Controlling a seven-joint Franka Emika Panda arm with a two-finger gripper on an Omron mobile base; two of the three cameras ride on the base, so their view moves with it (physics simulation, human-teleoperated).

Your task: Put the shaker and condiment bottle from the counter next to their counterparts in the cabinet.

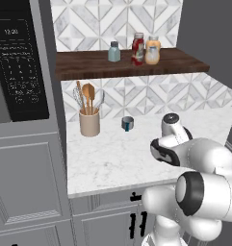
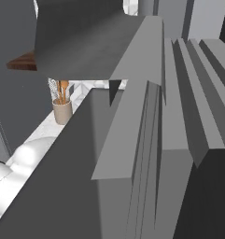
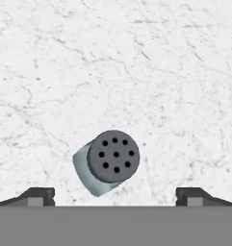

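A pale teal shaker (image 3: 110, 161) with a grey perforated cap stands on the white marble counter (image 3: 136, 72), seen from above. My gripper (image 3: 115, 195) hovers over it, open, with a fingertip on each side and nothing between them. On the dark wooden cabinet shelf (image 1: 88, 65) stand another teal shaker (image 1: 114, 51), the red condiment bottle (image 1: 137, 48) and an orange bottle (image 1: 152, 50), the red one close beside the orange. My white arm (image 1: 194, 163) hides the counter's shaker in the left base view.
A beige utensil holder (image 1: 89, 122) with wooden spoons and a small dark cup (image 1: 127, 123) stand at the back of the counter (image 1: 112, 158). A black microwave (image 1: 21, 67) sits at the left. Grey panels (image 2: 146, 140) block most of the right base view.
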